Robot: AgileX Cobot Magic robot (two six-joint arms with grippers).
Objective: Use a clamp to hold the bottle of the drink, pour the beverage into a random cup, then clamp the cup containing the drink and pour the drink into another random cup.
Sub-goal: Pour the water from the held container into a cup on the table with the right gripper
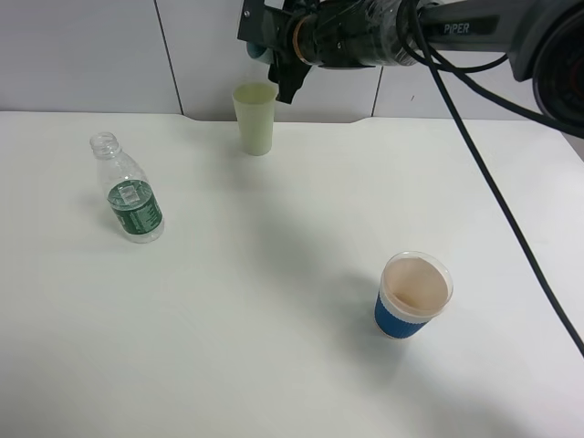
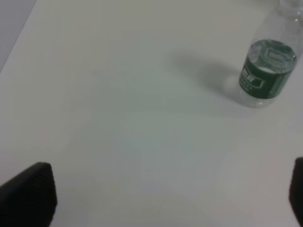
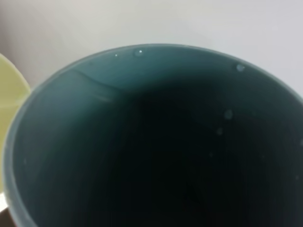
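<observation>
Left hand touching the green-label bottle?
Apart. The left wrist view shows the left hand open, with the green-label bottle standing upright on the table, well clear of both fingers.

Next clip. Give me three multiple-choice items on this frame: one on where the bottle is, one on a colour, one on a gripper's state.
1. Where is the bottle?
A. upright on the left part of the table
B. lying in the middle
C. in a gripper

2. What colour is the bottle's label?
A. red
B. green
C. yellow

3. What state is the right gripper in?
A. open, holding nothing
B. shut on the bottle
C. shut on a teal cup, close by the pale green cup

Answers: 1 A, it stands alone on the left. 2 B, the band around it is green. 3 C, the wrist view is filled by the teal cup's inside.
</observation>
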